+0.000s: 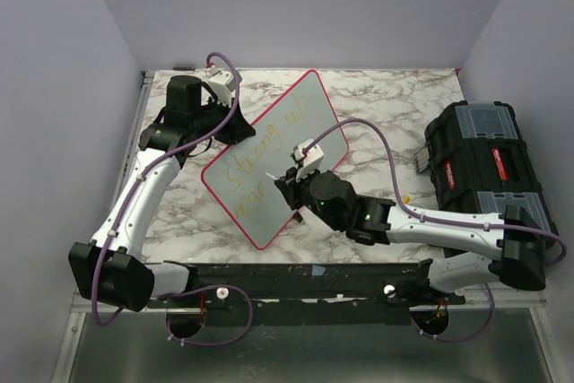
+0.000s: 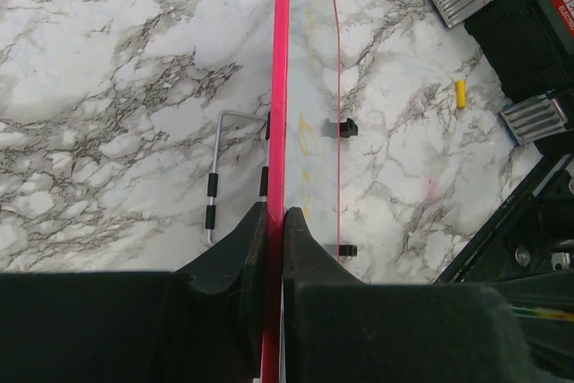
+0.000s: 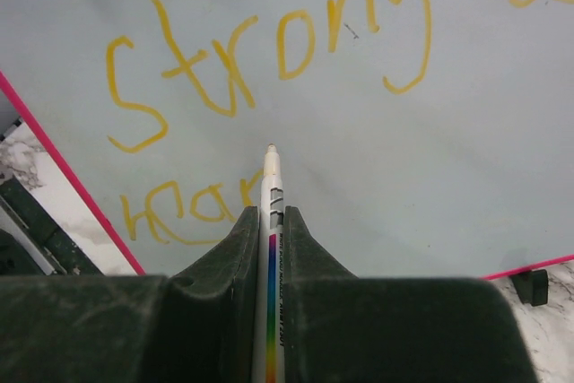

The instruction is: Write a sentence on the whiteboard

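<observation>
The whiteboard stands tilted on the marble table, pale with a red-pink rim. My left gripper is shut on its far left rim; in the left wrist view the jaws pinch the red edge. My right gripper is shut on a white marker with a rainbow stripe, whose tip is at the board surface. The sentence is yellow-orange: "Strong" and more on top, with "near" starting the lower line just left of the marker tip.
A black toolbox with red labels sits at the right of the table. A small yellow cap lies on the marble near it. A bent metal wire stand shows behind the board. The board's black feet show.
</observation>
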`<action>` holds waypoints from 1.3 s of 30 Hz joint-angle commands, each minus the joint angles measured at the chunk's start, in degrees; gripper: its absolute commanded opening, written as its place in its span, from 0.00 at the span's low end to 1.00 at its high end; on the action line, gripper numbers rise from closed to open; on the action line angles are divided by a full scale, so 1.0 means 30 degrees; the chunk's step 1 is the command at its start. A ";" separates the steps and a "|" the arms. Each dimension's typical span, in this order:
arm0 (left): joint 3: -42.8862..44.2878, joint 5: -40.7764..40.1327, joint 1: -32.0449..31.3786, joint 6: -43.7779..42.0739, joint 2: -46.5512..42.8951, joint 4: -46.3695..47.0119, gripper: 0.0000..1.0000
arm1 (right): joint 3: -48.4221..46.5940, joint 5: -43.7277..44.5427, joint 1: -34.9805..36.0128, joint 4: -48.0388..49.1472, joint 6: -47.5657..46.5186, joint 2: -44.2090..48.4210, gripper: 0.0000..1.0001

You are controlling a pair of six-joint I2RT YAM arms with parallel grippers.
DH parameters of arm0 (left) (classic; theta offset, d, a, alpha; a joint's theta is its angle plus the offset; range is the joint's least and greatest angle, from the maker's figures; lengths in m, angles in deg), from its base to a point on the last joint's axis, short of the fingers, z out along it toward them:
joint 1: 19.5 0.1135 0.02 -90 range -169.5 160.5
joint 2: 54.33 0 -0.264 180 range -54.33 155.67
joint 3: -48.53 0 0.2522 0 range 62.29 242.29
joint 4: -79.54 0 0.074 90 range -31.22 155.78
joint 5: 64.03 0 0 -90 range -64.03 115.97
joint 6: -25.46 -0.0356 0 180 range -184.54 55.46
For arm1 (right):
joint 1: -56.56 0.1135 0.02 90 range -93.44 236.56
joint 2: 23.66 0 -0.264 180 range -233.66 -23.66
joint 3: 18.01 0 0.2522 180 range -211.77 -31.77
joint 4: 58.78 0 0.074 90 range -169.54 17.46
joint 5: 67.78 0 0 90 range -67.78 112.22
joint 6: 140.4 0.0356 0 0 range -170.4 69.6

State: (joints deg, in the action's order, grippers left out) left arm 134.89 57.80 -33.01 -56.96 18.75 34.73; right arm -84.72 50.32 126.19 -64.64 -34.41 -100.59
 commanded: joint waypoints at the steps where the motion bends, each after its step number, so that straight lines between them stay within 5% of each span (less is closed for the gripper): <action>1: 0.0194 -0.1178 -0.0097 -0.1019 -0.0426 -0.0403 0.00 | 0.0722 0.0584 -0.0119 0.0019 0.0161 0.0944 0.01; 39: 0.0132 -0.1368 -0.0093 -0.1059 -0.0453 -0.0387 0.00 | 0.0670 -0.0787 -0.1065 0.1034 0.0647 -0.1547 0.01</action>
State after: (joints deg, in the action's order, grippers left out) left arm 134.89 56.97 -33.06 -57.25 18.38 34.36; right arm -82.75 49.10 124.75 -63.63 -33.30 -103.67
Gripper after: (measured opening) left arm 0.089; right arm 0.117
